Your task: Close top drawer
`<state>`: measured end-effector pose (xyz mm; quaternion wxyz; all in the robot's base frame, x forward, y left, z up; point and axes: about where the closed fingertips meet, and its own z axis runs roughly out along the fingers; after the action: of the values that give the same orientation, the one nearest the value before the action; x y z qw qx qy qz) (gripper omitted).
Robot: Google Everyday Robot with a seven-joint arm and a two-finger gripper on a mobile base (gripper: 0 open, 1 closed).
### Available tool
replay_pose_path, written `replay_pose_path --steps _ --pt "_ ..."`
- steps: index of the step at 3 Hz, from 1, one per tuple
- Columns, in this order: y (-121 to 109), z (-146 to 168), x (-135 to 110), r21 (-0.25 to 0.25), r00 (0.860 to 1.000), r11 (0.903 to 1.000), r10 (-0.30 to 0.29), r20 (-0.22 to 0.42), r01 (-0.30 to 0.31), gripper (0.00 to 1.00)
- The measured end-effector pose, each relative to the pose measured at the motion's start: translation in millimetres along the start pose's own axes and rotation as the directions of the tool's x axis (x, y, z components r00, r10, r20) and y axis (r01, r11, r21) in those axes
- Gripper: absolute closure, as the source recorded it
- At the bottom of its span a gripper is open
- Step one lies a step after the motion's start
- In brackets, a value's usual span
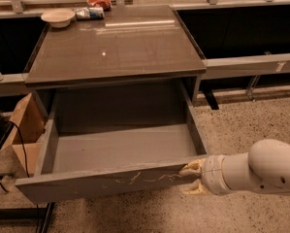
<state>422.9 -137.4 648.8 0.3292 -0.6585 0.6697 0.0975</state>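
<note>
- Top drawer [86, 186]: pulled fully out of the grey cabinet [115, 52], its interior open to view and bare; the flat front panel runs along the lower part of the view, tilted slightly up toward the right.
- Scratches [144, 177]: pale whitish marks on the front panel, right of its middle and just left of the pincer.
- Gripper [190, 178]: at the right end of the drawer's front panel, pointing left from the white arm [261, 171] that enters from the lower right.
- Fingers [193, 167]: spread apart, one at the panel's top edge and one at its bottom edge (whether they press on the panel cannot be told).
- Cabinet top: glossy; a white bowl [57, 17] sits at its far left corner, with a wrapped packet [88, 12] just beside it and a red packet [98, 1] behind.
- Cardboard box [25, 125]: on the floor, left of the drawer's side wall.
- Floor [241, 125]: speckled, right of the cabinet.
</note>
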Motion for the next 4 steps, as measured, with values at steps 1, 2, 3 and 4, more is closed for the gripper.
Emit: replay_pose_path --steps 1,2,3,4 --pt "0.0 0.0 -0.1 0.000 1.000 1.0000 0.000 0.000 0.000 0.00" --pt "0.0 0.0 -0.1 0.000 1.000 1.0000 0.000 0.000 0.000 0.02" --pt "-0.1 0.1 -0.1 0.000 1.000 1.0000 0.000 0.000 0.000 0.26" --pt "-4.5 3.2 -2.3 0.018 1.000 0.9998 -0.009 0.008 0.009 0.48"
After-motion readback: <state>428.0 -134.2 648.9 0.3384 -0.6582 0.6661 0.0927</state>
